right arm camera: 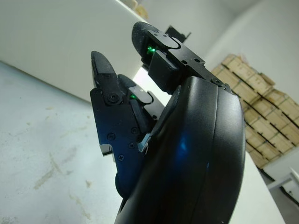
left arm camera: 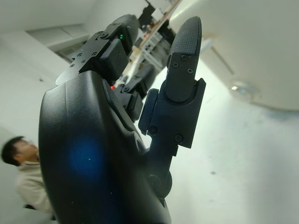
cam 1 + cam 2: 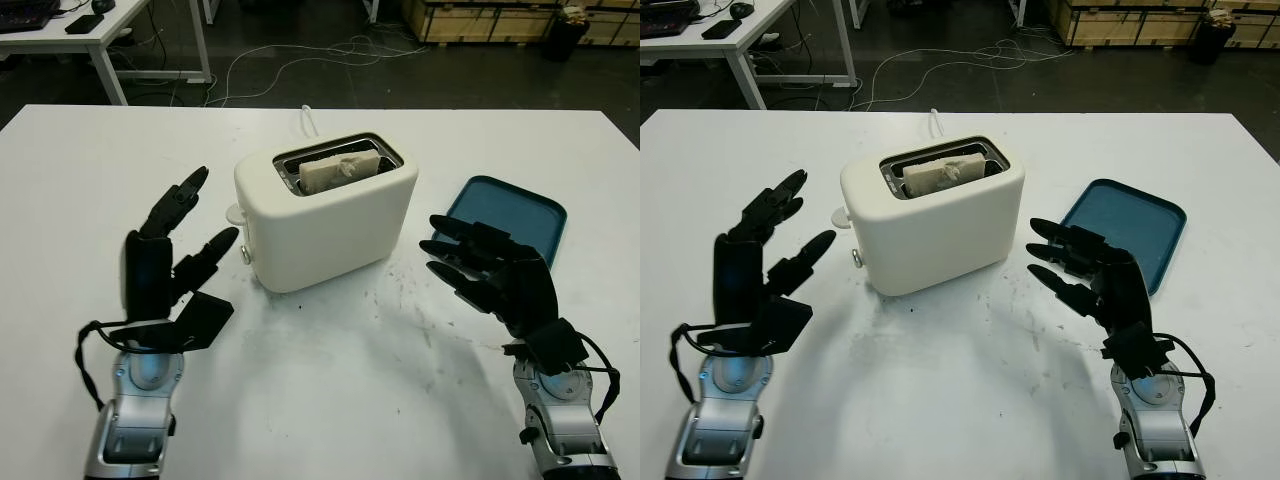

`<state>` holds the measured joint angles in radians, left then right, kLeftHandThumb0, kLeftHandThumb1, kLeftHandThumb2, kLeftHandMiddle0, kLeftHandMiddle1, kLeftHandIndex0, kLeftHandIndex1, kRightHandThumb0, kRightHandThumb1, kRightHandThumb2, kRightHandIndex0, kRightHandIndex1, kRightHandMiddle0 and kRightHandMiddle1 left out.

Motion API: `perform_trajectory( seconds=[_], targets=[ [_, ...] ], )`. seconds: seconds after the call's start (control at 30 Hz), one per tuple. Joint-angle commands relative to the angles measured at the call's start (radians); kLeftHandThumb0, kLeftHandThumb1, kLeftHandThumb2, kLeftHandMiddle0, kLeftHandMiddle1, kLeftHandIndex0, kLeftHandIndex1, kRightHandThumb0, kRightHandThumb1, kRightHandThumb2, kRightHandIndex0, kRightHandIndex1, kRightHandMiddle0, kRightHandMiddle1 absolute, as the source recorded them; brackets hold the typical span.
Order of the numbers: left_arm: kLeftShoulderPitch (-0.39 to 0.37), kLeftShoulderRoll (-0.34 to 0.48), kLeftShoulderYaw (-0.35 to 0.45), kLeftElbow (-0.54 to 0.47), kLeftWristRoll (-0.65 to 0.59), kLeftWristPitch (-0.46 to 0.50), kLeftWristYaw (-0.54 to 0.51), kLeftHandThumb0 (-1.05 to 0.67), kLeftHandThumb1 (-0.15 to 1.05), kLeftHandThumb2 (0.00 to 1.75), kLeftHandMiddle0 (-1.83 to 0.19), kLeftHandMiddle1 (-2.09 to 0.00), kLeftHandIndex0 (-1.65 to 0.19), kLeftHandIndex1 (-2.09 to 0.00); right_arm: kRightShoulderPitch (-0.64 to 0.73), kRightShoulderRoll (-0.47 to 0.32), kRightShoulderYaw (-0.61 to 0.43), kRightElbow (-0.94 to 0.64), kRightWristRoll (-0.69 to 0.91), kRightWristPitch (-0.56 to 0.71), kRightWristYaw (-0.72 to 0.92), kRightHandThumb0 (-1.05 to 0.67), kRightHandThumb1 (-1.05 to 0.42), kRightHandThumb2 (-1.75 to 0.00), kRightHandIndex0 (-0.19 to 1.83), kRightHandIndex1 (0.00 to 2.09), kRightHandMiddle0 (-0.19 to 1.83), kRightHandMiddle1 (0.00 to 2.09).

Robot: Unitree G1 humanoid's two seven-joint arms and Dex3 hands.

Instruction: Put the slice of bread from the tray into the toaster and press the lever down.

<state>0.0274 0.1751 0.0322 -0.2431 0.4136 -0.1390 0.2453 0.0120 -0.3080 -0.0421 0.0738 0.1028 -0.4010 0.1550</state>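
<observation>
A white toaster (image 3: pixel 325 215) stands in the middle of the white table, and a pale slice of bread (image 3: pixel 338 170) sits upright in its slot, its top edge showing. The toaster's lever (image 3: pixel 235 215) juts from its left end, with a small knob below it. My left hand (image 3: pixel 185 240) is open, raised just left of the toaster, fingertips near the lever but apart from it. Right of the toaster, my right hand (image 3: pixel 465 260) is open above the table, holding nothing. The toaster wall (image 1: pixel 56 42) looms close in the right wrist view.
A blue tray (image 3: pixel 510 215) lies at the right, behind my right hand, with nothing on it. A white cord (image 3: pixel 308 120) runs from the toaster's back toward the far table edge. Desks, cables and wooden crates stand beyond the table. A person (image 2: pixel 25 172) appears in the left wrist view.
</observation>
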Motion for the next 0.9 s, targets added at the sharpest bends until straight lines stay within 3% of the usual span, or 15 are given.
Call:
perform_trajectory(
  seconds=[0.0,0.57,0.77,0.87],
  targets=[
    [-0.02,0.043,0.02,0.001,0.021,-0.039,-0.004,-0.38,0.87,0.0,-0.68,-0.63,-0.77,-0.16,-0.009,0.013,-0.01,-0.015,-0.005,0.018,0.003,-0.18,-0.91,0.0,0.92,0.1,0.85,0.01],
    [-0.143,0.359,0.101,0.044,0.058,-0.096,-0.193,-0.21,0.83,0.0,-0.92,-0.8,-1.1,-0.2,-0.052,0.061,-0.021,0.043,-0.033,-0.01,0.004,-0.19,-0.89,0.0,0.96,0.08,0.87,0.01],
    [-0.211,0.443,0.081,0.063,0.071,-0.077,-0.299,-0.21,0.82,0.01,-0.88,-1.02,-1.17,-0.13,-0.044,0.068,-0.022,0.035,-0.047,-0.002,0.003,-0.22,-0.89,0.0,0.98,0.08,0.87,0.01],
    [-0.249,0.473,0.061,0.079,0.101,-0.075,-0.336,-0.24,0.83,0.0,-0.94,-0.89,-1.2,-0.09,-0.041,0.067,-0.022,0.03,-0.051,0.011,0.007,-0.22,-0.89,0.0,0.98,0.08,0.87,0.01]
  ],
)
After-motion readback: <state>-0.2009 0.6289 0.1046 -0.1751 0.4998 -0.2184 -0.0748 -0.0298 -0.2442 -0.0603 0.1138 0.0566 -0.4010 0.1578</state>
